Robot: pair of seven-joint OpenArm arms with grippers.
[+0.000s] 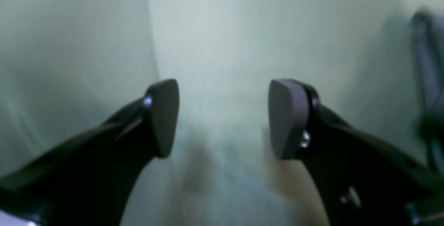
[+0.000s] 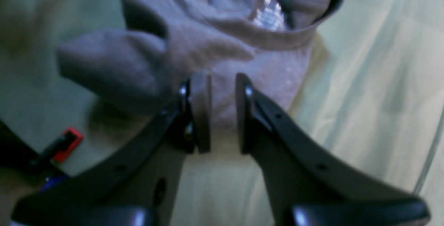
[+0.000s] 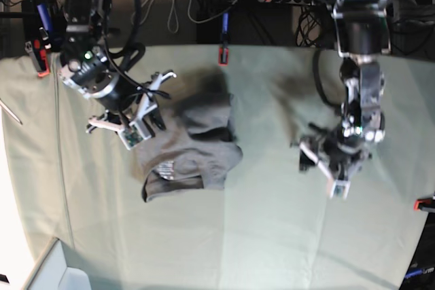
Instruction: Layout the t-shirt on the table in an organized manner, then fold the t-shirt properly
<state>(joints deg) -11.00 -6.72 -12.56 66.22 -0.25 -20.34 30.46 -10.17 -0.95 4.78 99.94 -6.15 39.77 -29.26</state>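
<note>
Covering table (image 3: 272, 236): pale green cloth, creased; cables behind.

- We see the left gripper (image 1: 223, 118) with its two grey pads (image 1: 164, 116) standing wide apart, nothing between them.
- Below the gripper lies the table (image 1: 225, 28), pale green cloth, blurred.
- Dark blurred shape at the table's right edge; cannot identify.

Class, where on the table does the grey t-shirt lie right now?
In the base view the t-shirt lies bunched left of the table's centre, beside the right gripper.
</note>
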